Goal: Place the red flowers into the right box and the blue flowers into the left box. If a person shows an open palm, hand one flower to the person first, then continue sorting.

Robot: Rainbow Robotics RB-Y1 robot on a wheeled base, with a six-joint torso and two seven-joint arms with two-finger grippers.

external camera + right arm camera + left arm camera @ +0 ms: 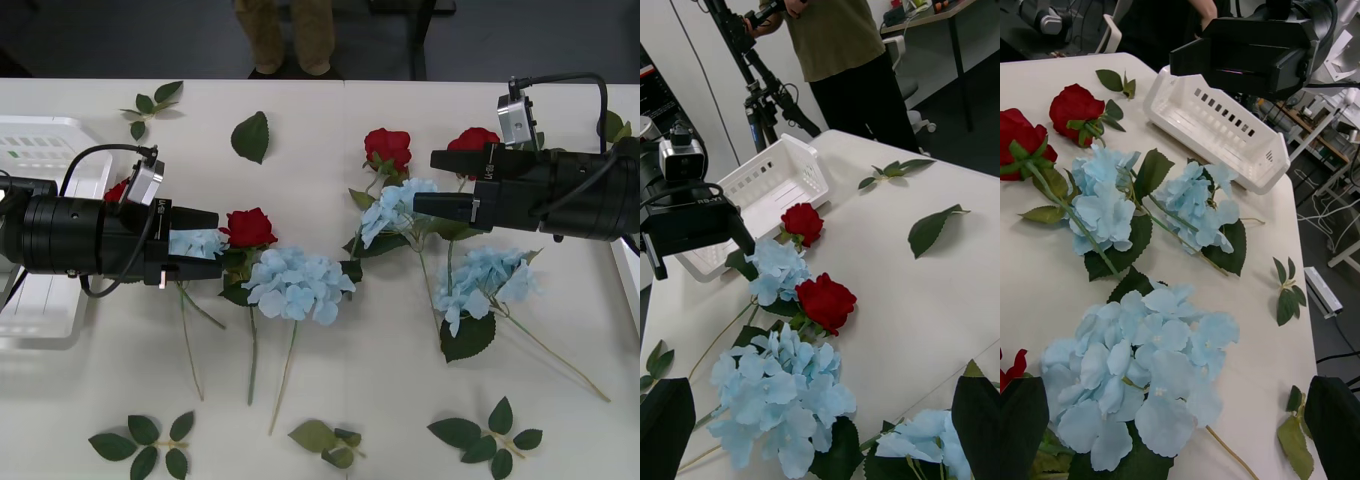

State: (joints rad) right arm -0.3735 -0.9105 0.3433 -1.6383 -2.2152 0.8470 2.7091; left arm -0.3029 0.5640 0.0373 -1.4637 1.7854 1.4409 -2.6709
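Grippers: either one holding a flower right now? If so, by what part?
Nothing held. The left gripper and right gripper are both open, hovering above the flowers on the table.

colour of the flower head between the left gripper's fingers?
Pale sky blue: a blue flower at the left gripper, clearest in the front view.

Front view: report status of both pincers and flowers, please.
Left pincer open over a small pale-blue fabric hydrangea. Right pincer open, empty. Deep-red rose close beside.
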